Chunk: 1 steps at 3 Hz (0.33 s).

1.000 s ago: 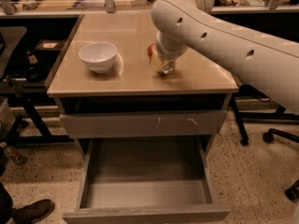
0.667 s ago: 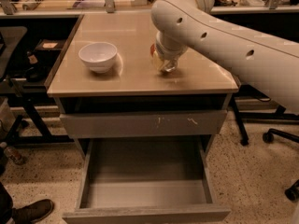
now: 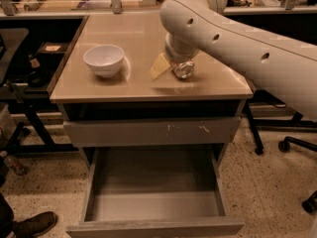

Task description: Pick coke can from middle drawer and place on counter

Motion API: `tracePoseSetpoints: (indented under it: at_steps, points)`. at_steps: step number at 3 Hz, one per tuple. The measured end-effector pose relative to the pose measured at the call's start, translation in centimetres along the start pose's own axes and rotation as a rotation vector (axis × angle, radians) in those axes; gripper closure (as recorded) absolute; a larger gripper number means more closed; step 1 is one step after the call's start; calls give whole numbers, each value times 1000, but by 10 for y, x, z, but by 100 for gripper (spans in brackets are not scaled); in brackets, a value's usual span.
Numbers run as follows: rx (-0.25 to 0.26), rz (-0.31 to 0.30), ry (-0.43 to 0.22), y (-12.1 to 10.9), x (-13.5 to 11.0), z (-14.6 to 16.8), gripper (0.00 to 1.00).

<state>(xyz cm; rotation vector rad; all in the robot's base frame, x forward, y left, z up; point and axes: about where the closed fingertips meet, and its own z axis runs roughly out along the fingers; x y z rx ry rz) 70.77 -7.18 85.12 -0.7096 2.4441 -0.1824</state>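
Observation:
My gripper point(image 3: 173, 69) hangs from the big white arm point(image 3: 233, 29) over the right middle of the tan counter point(image 3: 133, 33), just above its surface. It is open over the coke can point(image 3: 184, 70), which is tilted so that only its silver end shows. One beige fingertip point(image 3: 159, 66) sticks out to the can's left; the other is hidden under the wrist. The middle drawer point(image 3: 153, 228) is pulled out below, and its grey tray holds nothing that I can see.
A white bowl point(image 3: 103, 59) stands on the counter's left part. A shut grey drawer front with white scratches point(image 3: 148, 131) sits above the open drawer. A cluttered bench point(image 3: 74, 1) runs behind. Chair bases point(image 3: 287, 143) stand at the right, and a shoe point(image 3: 34, 224) is at the bottom left.
The can's red side showed to the left of the gripper before; now only its silver end shows under the wrist. The arm has barely shifted.

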Motion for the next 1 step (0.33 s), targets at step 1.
tracePoseSetpoints:
  at_steps: [1]
  points:
    - [0,0,0,0,0,0,0]
